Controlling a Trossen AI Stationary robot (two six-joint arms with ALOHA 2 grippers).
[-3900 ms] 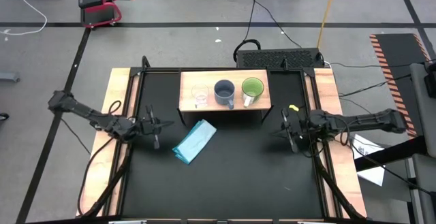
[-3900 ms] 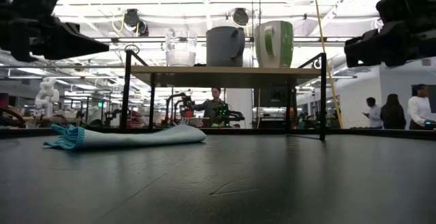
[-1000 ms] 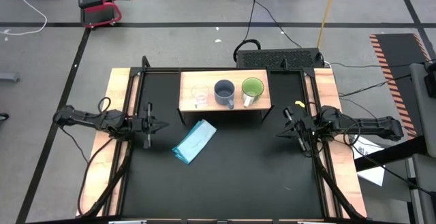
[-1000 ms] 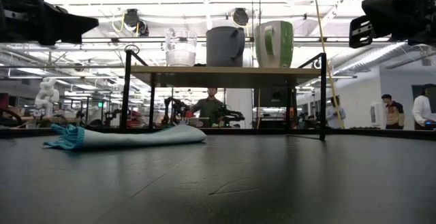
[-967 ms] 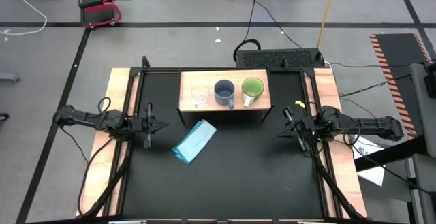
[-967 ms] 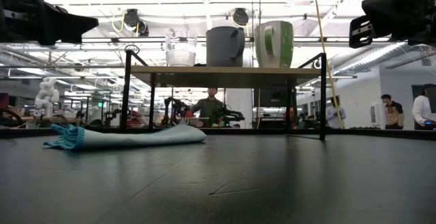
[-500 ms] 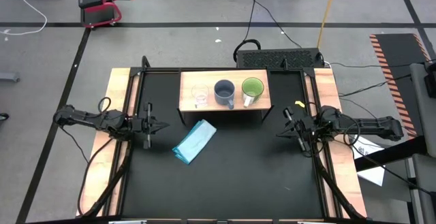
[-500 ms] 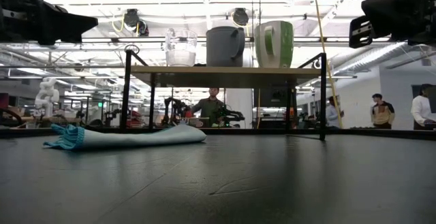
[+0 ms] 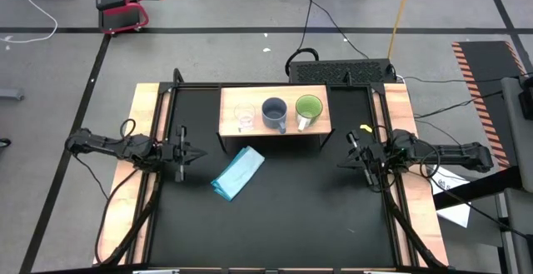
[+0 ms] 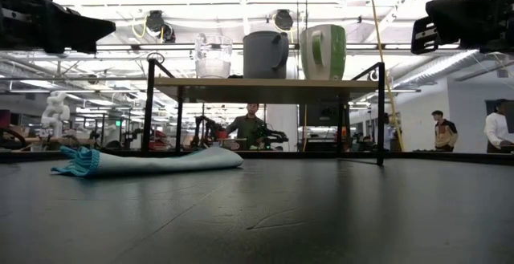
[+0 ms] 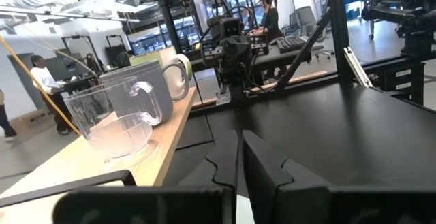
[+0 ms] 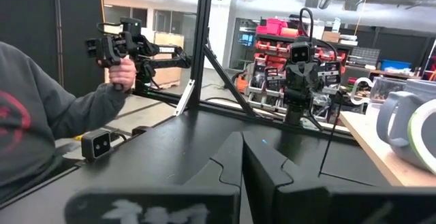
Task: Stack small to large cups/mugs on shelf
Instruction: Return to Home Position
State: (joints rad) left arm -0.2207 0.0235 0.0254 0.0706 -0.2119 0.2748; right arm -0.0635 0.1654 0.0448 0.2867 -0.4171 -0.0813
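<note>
On the light-wood shelf [image 9: 271, 128] at the table's far middle stand, left to right, the clear glass cup [image 9: 244, 117], the grey-blue mug [image 9: 275, 113] and the lime-green mug [image 9: 308, 107]. Each rests on its base, side by side; they also show in the low view, the glass cup [image 10: 213, 58], the grey-blue mug [image 10: 266, 54] and the green mug [image 10: 323, 51]. My left gripper [image 9: 200, 153] hovers shut and empty at the table's left side, pointing right [image 11: 240, 149]. My right gripper [image 9: 341, 161] hovers shut and empty at the right side, pointing left [image 12: 242, 149].
A light blue folded cloth [image 9: 237, 171] lies on the black table in front of the shelf, left of centre. The shelf stands on thin black legs [image 10: 380, 119] with open space beneath. A person's sleeve and hand [image 12: 48, 122] show beyond the table's edge in the right wrist view.
</note>
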